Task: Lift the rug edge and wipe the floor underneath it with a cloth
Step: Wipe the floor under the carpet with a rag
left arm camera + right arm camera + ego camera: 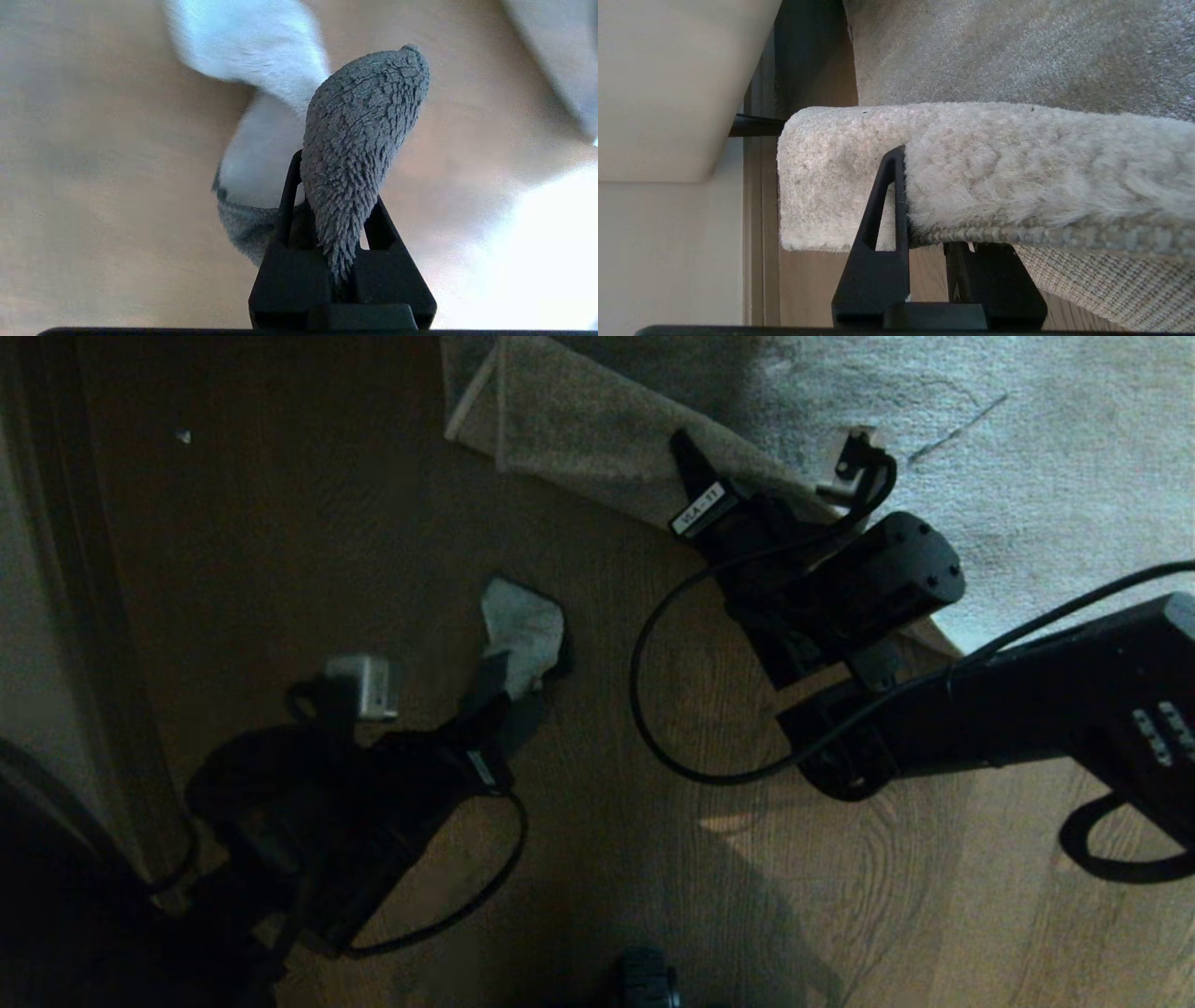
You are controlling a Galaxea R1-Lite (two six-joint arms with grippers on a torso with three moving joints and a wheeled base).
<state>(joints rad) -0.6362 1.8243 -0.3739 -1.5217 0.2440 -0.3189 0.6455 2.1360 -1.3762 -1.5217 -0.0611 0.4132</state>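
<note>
Two grippers, each pinching one thing: left gripper (504, 686) the cloth (523, 635), right gripper (695, 476) the rug edge (579, 439) above the floor (308, 541).

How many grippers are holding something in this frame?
2. The left gripper pinches the cloth above the bare floor; the right gripper clamps the rug edge, folded back over the rug.
</note>
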